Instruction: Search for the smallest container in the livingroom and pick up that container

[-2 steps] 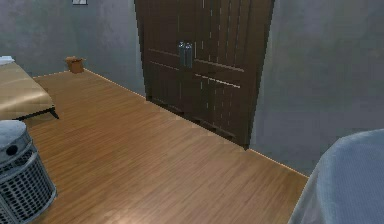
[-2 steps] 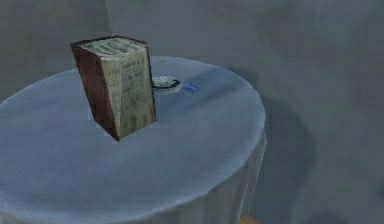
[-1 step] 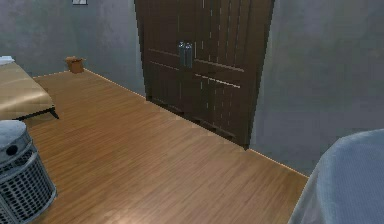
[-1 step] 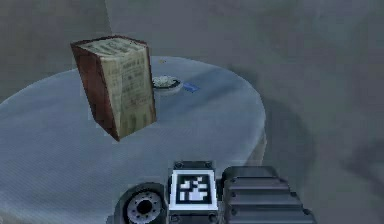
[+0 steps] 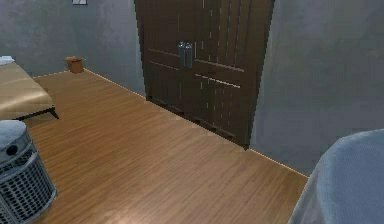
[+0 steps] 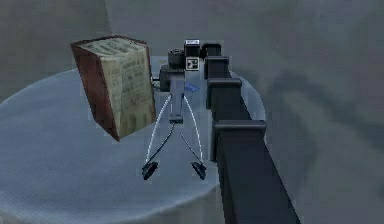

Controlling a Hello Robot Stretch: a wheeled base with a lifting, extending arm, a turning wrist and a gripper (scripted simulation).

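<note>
On the round pale blue-grey worktop there is a brown box with a pale patterned side. The box is upright, with its bottom flat on the worktop. Its long side goes straight up. I think this box is the container to pick up, but I cannot be sure it is the smallest one.

The pincer is at the end of the dark square arm, just beside the box. The box lies toward the arm side view's left of the pincer's dark body, very near it. I cannot tell if they touch. The two thin fingers point down the picture. Their tips are lower than the box, so the box is up and to the left of them. The pincer does not have hold of the box, or of anything at all.

I think the pincer must go left, with one finger on each side of the box, across its short way.

In the forward view a small brown tub sits on the wooden floor by the far grey wall. It may be a container too.
</note>
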